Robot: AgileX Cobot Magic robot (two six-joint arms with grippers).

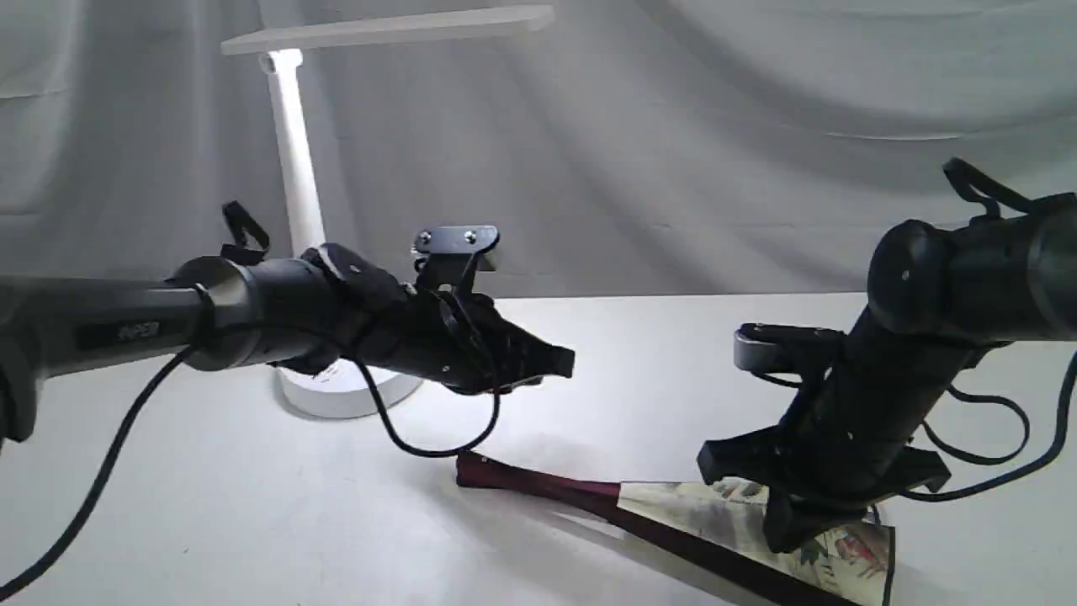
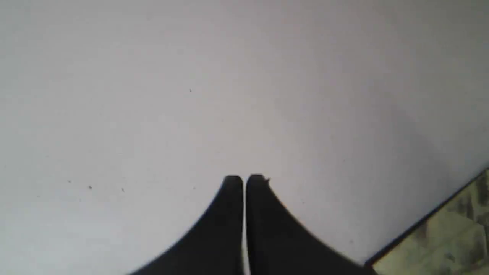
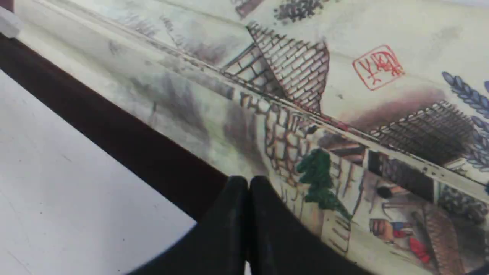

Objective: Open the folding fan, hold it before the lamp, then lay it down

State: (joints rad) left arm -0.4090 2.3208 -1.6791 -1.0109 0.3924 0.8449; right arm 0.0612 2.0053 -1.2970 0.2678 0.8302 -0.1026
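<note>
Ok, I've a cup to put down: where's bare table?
The table is bare front left, between the lamp and the folding fan, and at the back right, toward the curtain. Front right is crowded: the right gripper hangs over the fan.

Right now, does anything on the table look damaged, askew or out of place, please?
Nothing stands out: the folding fan lies on the table, no tears showing, and the lamp stands upright.

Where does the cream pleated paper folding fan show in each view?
Exterior view: the cream pleated paper folding fan lies lower right on the white table.
Left wrist view: only the fan's corner, bottom right.
Right wrist view: the fan fills most of the frame.
Shared landmark: the white table.
</note>
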